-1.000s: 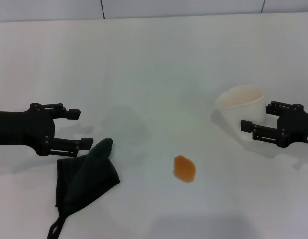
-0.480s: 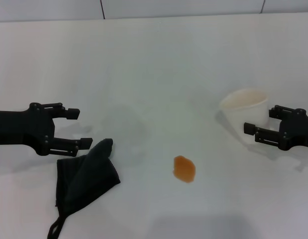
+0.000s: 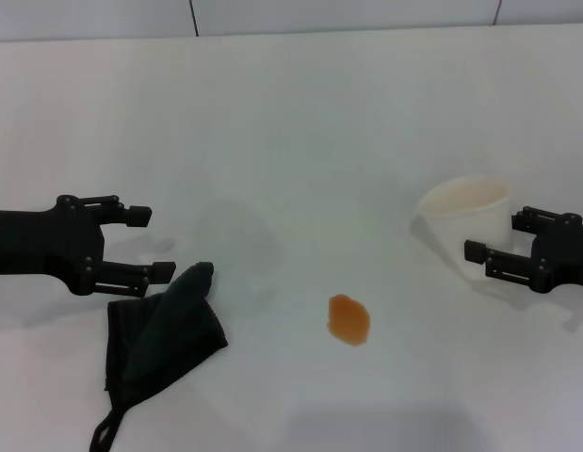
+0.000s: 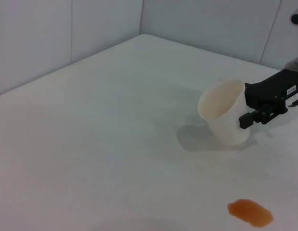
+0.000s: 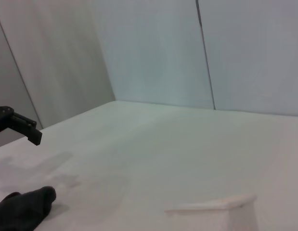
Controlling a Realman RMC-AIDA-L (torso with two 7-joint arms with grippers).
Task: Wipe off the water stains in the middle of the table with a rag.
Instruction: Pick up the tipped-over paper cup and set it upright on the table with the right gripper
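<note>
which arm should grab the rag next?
Left. The left gripper is open right beside the rag; the right gripper sits around the white cup, across the stain.

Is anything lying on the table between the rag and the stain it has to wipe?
No. Bare table lies between the rag and the stain. The cup sits off to the right at the right gripper; the left gripper is open beside the rag.

White cup rim (image 5: 221, 204) near cam, black rag (image 5: 21, 208) & left gripper finger (image 5: 21, 126) beyond on table (image 5: 153, 154).
</note>
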